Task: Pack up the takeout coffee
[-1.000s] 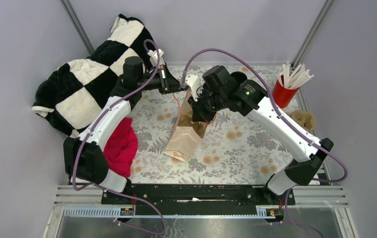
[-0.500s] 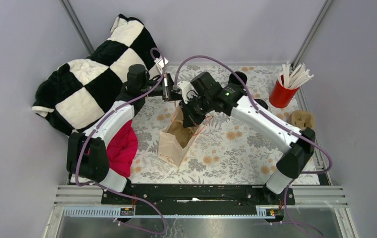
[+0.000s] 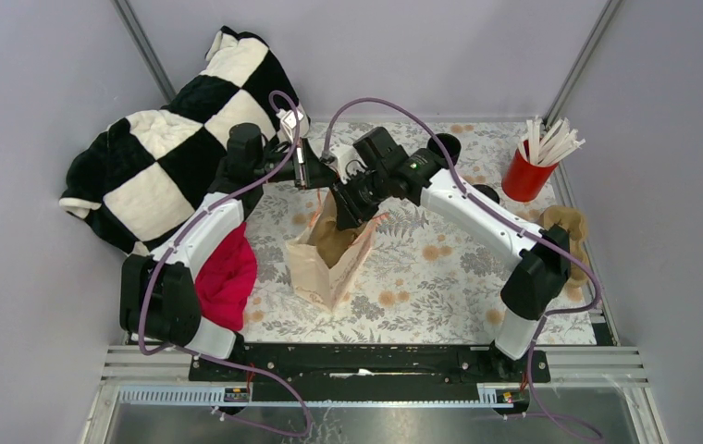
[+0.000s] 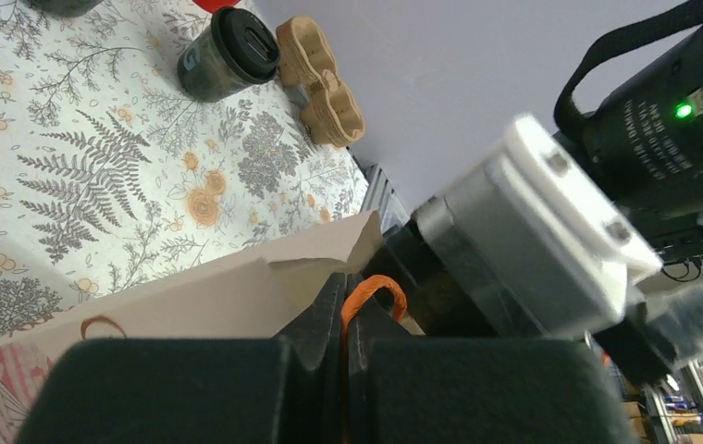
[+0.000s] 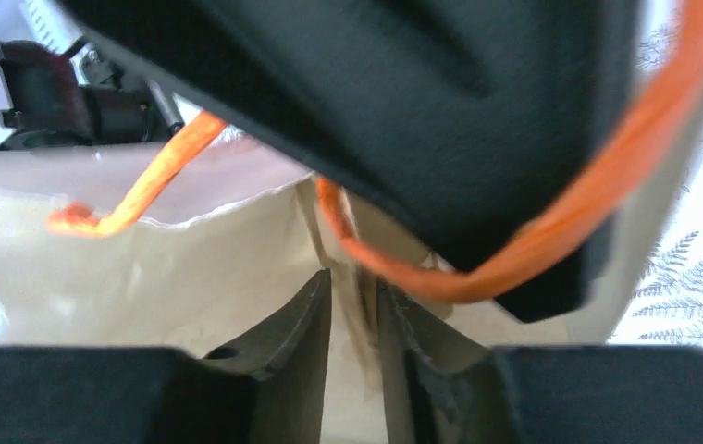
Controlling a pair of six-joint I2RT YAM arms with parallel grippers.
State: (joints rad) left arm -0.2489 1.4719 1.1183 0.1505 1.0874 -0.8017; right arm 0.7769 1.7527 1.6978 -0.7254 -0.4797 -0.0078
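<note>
A brown paper bag point(image 3: 315, 268) stands upright with its mouth open in the middle of the flowered table. My left gripper point(image 3: 315, 174) is at the bag's far rim, shut on one orange handle point(image 4: 371, 294). My right gripper point(image 3: 352, 208) hangs over the bag's mouth. Its jaws point(image 5: 355, 282) stand a little apart, with the bag's paper rim point(image 5: 237, 208) loose between them and the other orange handle point(image 5: 514, 245) looped above. The takeout coffee point(image 4: 228, 55), a small black cup with a black lid, stands to the right beside a cardboard carrier point(image 4: 320, 83). The right arm partly hides the takeout coffee point(image 3: 487, 193) in the top view.
A red cup of white stirrers point(image 3: 525, 176) stands at the back right, and a black stack of cups point(image 3: 445, 146) at the back. The cardboard carrier point(image 3: 565, 222) lies at the right edge. A checkered blanket point(image 3: 172, 139) and a red cloth point(image 3: 226, 273) lie on the left.
The bag is still standing upright in about the same spot. The right jaws, shut before, have parted slightly.
</note>
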